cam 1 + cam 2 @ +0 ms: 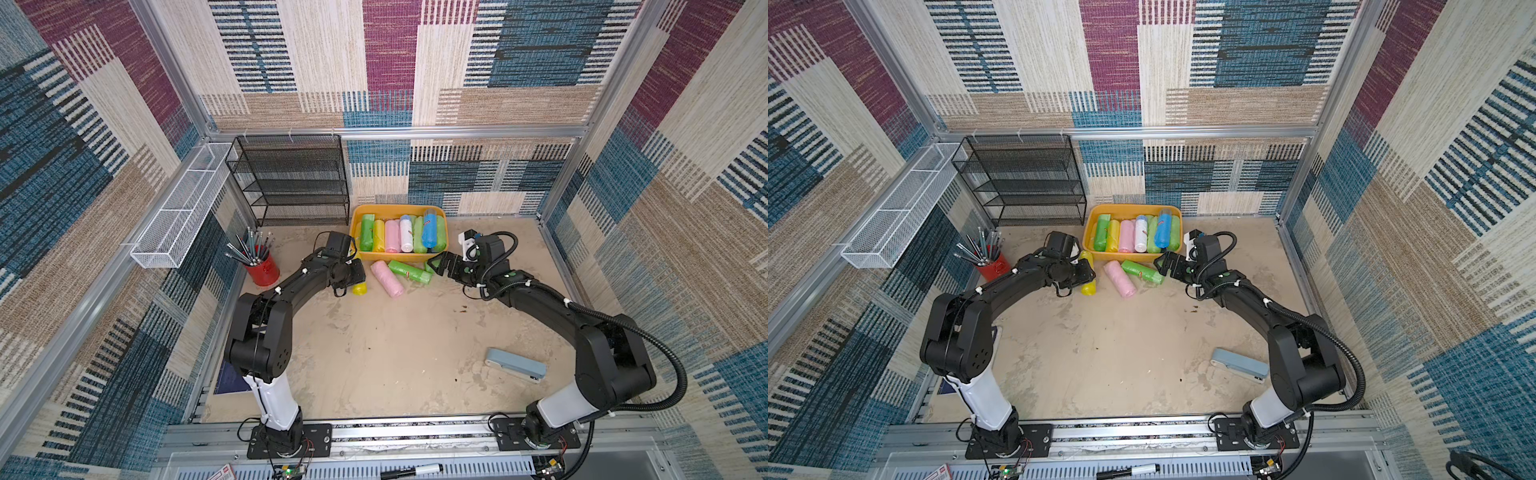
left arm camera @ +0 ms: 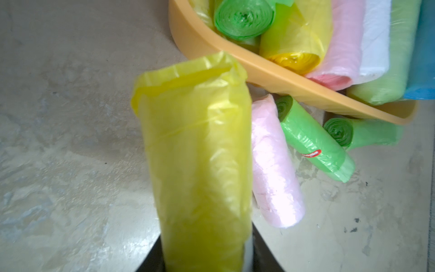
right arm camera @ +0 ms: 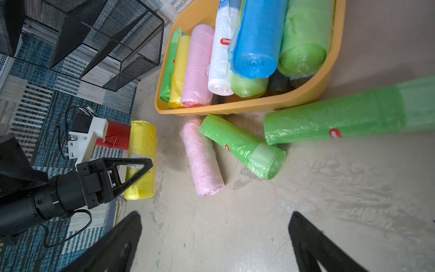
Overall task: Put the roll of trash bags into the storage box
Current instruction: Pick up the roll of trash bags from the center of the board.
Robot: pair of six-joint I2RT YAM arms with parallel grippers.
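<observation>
My left gripper (image 1: pixel 355 277) is shut on a yellow roll of trash bags (image 2: pixel 197 153), which lies along the jaws and sticks out past them. The roll (image 1: pixel 1088 274) is just left of the near left corner of the orange-yellow storage box (image 1: pixel 399 208). Several rolls fill the box (image 3: pixel 235 109): green, yellow, pink, white and blue. A pink roll (image 3: pixel 202 157) and two green rolls (image 3: pixel 242 146) (image 3: pixel 341 120) lie on the table before the box. My right gripper (image 3: pixel 215 214) is open and empty, well above the table by the box's near right corner (image 1: pixel 1160 264).
A black mesh shelf rack (image 1: pixel 291 178) stands at the back left, beside the box. A white wire basket (image 1: pixel 183 208) hangs on the left wall. A red cup of pencils (image 1: pixel 261 268) is beside my left arm. A blue-grey stapler (image 1: pixel 515 365) lies at the near right.
</observation>
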